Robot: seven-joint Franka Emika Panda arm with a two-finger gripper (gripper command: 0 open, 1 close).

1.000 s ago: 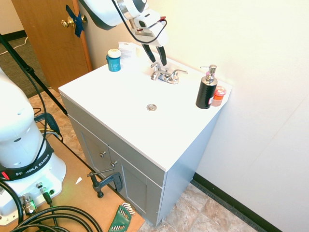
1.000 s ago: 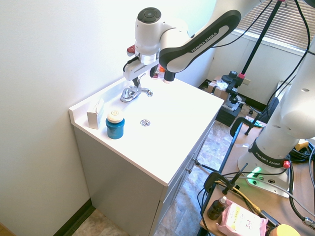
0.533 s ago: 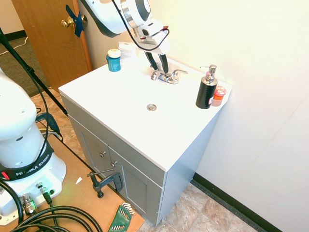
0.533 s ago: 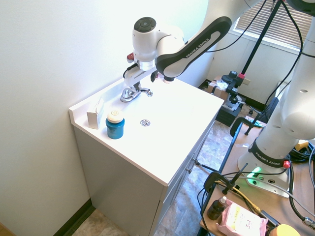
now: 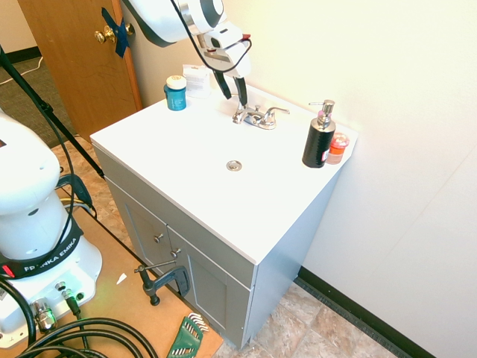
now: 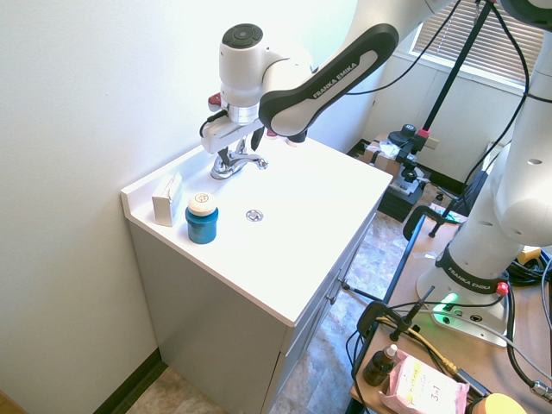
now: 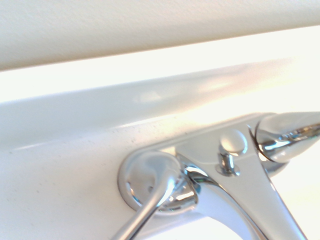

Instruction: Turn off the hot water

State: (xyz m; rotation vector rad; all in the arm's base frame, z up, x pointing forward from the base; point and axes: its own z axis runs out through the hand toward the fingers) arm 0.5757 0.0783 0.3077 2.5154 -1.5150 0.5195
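Gripper (image 5: 231, 89) hangs over the left part of the chrome faucet (image 5: 259, 119), fingers spread apart, seemingly with nothing between them; the hot water lever (image 7: 155, 197) is the faucet's left wing, just beside or under the fingertips, though contact is hard to tell; a blue jar (image 5: 176, 95) stands to the left, a black soap dispenser (image 5: 319, 138) to the right.

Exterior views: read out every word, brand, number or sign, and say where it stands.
"FRANKA EMIKA": arm, on its forearm
"FRANKA EMIKA": arm, on its base
"3": pink pack, rest too blurred
Too small or blurred to read: teal jar, its lid, white box
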